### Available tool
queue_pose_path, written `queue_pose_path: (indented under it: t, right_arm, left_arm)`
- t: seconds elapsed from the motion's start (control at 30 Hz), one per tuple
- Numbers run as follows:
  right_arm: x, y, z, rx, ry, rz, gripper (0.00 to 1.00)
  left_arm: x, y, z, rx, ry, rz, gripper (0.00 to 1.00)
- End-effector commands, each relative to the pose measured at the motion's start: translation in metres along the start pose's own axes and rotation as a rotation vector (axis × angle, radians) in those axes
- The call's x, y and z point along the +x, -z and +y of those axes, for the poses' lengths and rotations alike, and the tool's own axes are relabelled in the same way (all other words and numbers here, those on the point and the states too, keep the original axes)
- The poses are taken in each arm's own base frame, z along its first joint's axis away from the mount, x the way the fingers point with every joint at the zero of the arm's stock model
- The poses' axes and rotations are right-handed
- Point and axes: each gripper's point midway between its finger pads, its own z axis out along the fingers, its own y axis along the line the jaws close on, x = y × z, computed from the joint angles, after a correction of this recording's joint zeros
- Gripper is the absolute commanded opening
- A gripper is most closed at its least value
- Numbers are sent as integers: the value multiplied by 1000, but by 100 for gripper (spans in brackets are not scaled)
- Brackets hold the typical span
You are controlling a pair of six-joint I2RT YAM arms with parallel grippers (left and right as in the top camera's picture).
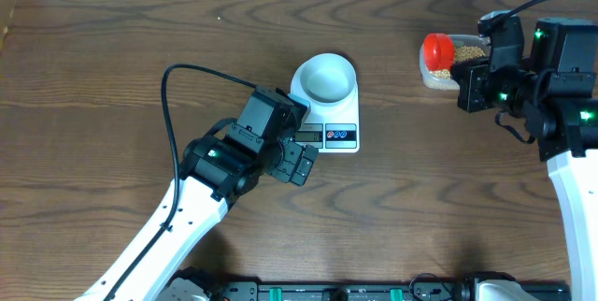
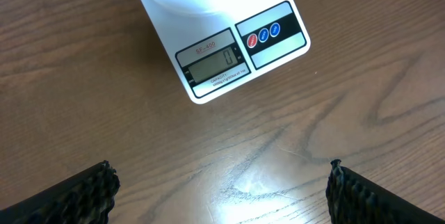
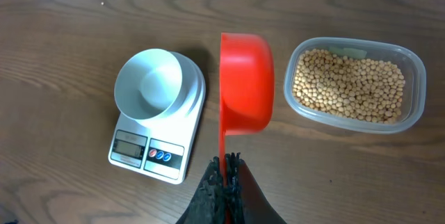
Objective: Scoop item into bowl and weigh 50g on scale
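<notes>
The scale (image 1: 327, 119), bowl (image 1: 325, 77) on top, is laid mid-desk (image 1: 112, 58), its long axis and display end pointed at the wide-spread left pincer (image 1: 299, 163) just beside it. A red scoop (image 3: 245, 78) is clamped in the right pincer (image 3: 226, 165), beside the soybeans (image 3: 348, 85).

The right pincer (image 3: 226, 163) grips a red scoop (image 3: 245, 85) between the bowl (image 3: 149, 85) and the beans (image 3: 348, 85).

- Table (image 1: 112, 77): brown wood with darker streaked grain.
- Scale (image 2: 167, 22): white body.
- Display (image 2: 212, 65): grey, dark digit, reddish lettering above.
- Button panel (image 2: 271, 35): black, with one red and two blue round buttons.
- Bowl (image 3: 128, 78): white outside, pale bluish inside.
- Beans (image 3: 348, 85): tan-yellow.
- Tub (image 3: 417, 71): clear, colourless.
- Scoop (image 3: 245, 81): bright red-orange throughout.
- Left gripper (image 2: 221, 172): black, ribbed finger faces.
- Right gripper (image 3: 226, 165): black.
- Arms (image 1: 154, 240): white links, black joints, small green lights.
</notes>
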Motion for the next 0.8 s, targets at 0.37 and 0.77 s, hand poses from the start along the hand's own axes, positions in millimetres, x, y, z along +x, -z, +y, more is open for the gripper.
queue_pose_path:
  t: [0.37,0.77]
  right_arm:
    - [7,1,-3,5,-5,26,1]
    - [-3,1,-2,4,11,-15,1]
  left_arm:
    - [-2,2,2,-7,3,-8,98]
    - [-2,2,2,-7,3,-7,98]
